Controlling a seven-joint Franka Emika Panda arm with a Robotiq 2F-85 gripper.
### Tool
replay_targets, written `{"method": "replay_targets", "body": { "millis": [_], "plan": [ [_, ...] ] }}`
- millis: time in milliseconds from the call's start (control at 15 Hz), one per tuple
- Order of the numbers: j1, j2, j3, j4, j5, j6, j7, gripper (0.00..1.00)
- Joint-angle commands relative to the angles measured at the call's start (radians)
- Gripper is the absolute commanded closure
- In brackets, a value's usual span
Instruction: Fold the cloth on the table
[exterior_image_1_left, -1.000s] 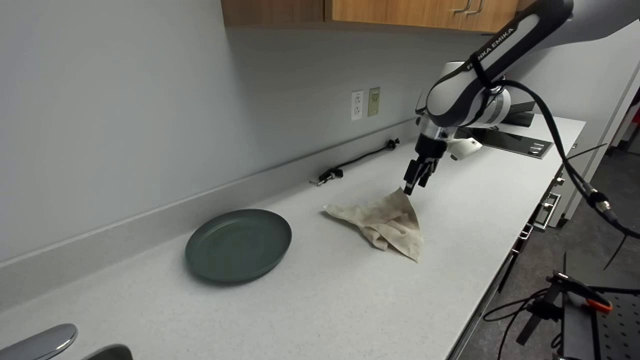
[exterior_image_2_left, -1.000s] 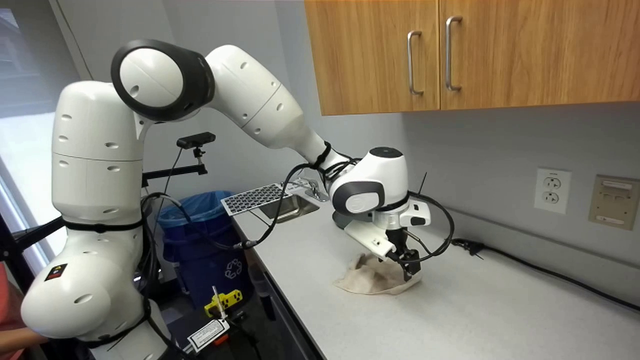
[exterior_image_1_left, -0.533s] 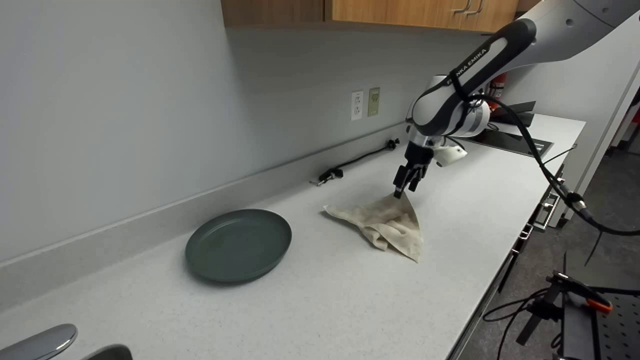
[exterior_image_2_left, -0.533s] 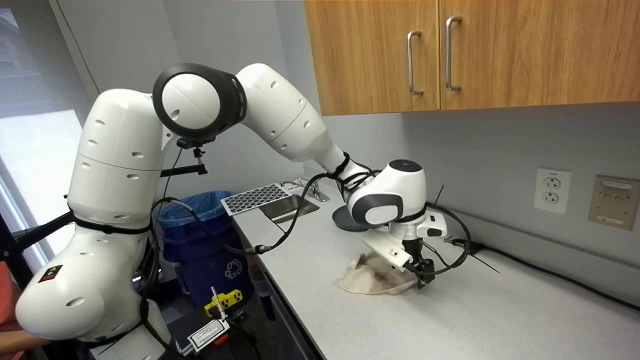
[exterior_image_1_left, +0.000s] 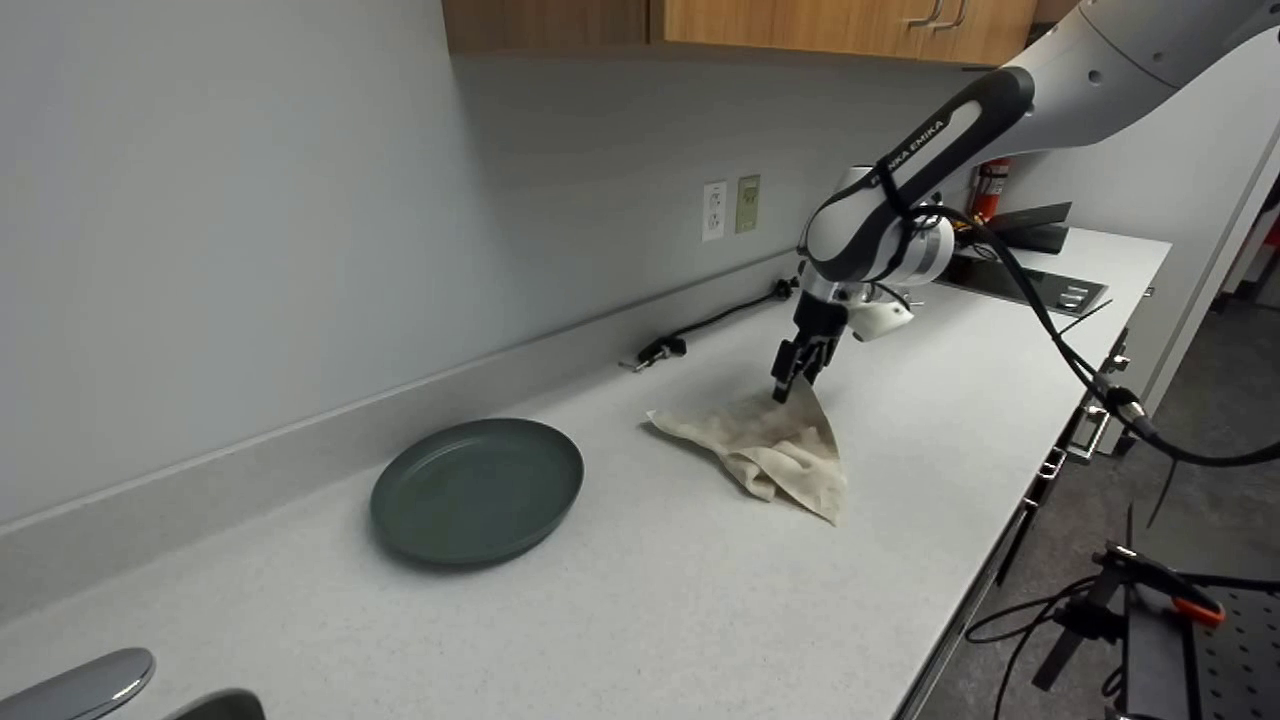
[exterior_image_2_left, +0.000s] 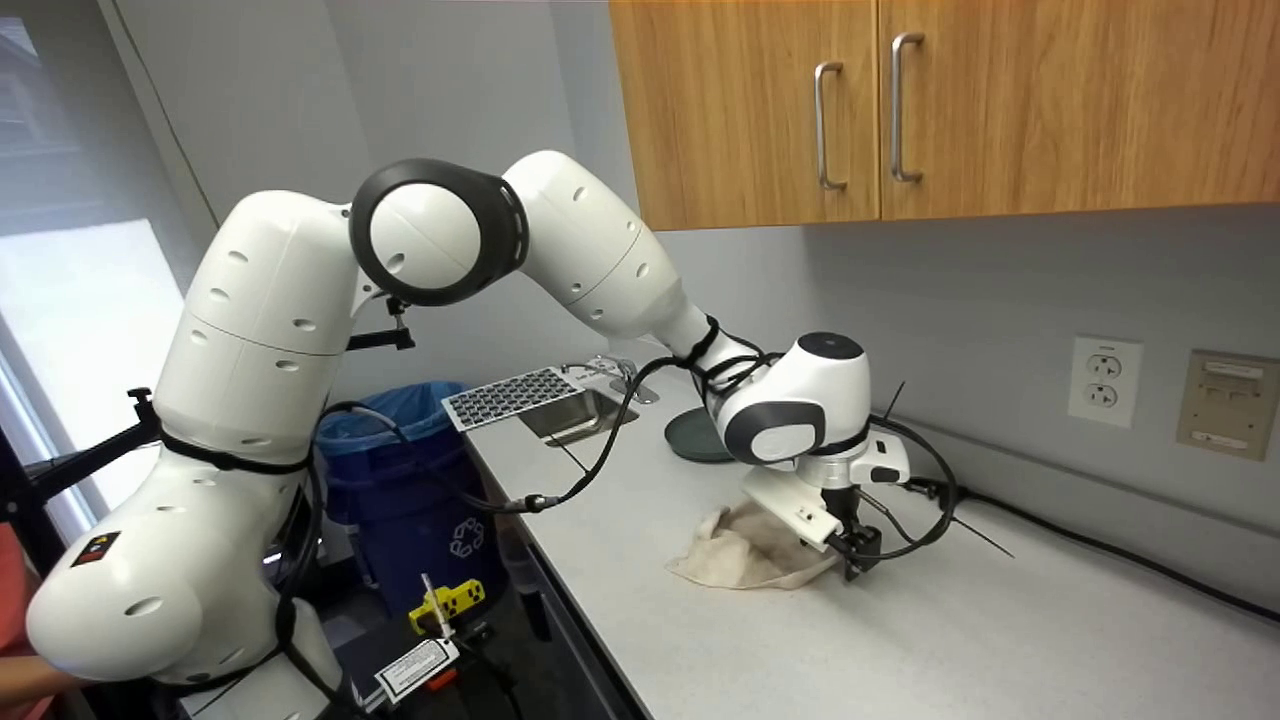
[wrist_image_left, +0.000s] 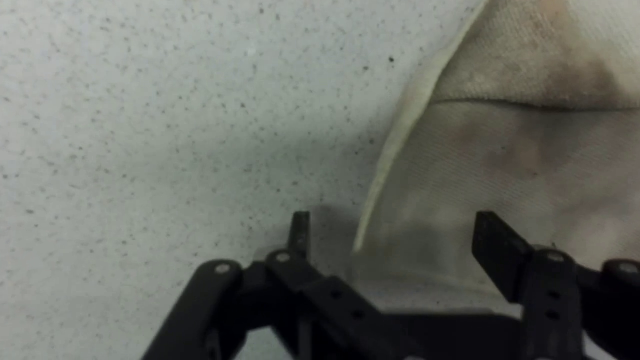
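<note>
A beige, stained cloth lies rumpled on the white countertop in both exterior views (exterior_image_1_left: 770, 430) (exterior_image_2_left: 745, 555), with some folds on top. In the wrist view the cloth (wrist_image_left: 530, 155) fills the right side, with one corner pointing down between the fingers. My gripper (wrist_image_left: 391, 225) is open, its two black fingers wide apart, one over bare counter and one over the cloth. In an exterior view the gripper (exterior_image_1_left: 795, 390) is low at the cloth's far corner. It also shows at the cloth's edge in an exterior view (exterior_image_2_left: 860, 565). Whether the fingertips touch the cloth is unclear.
A dark green plate (exterior_image_1_left: 478, 492) lies on the counter (exterior_image_1_left: 620, 610) beyond the cloth. A black cable with a clamp (exterior_image_1_left: 665, 348) lies along the wall. Wooden cabinets (exterior_image_2_left: 750, 110) hang above. A sink (exterior_image_2_left: 575, 415) is at the far end.
The arm has moved toward the wall and slightly down, bringing the open gripper from beside the cloth's corner to over it. The cloth has not visibly moved.
</note>
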Motion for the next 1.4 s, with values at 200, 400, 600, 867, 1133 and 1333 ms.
{"method": "replay_targets", "body": {
  "millis": [200,400,600,867,1133,1333],
  "plan": [
    [-0.010,0.036,0.010,0.062,-0.018,-0.020,0.013,0.71],
    [0.007,0.015,-0.008,0.041,-0.045,-0.012,0.029,0.92],
    [0.024,-0.015,-0.024,0.013,-0.086,-0.001,0.045,1.00],
    [0.060,-0.067,-0.033,-0.020,-0.160,0.007,0.058,1.00],
    [0.148,-0.114,-0.059,-0.046,-0.289,0.026,0.097,1.00],
    [0.219,-0.129,-0.073,-0.060,-0.391,0.022,0.134,1.00]
  ]
}}
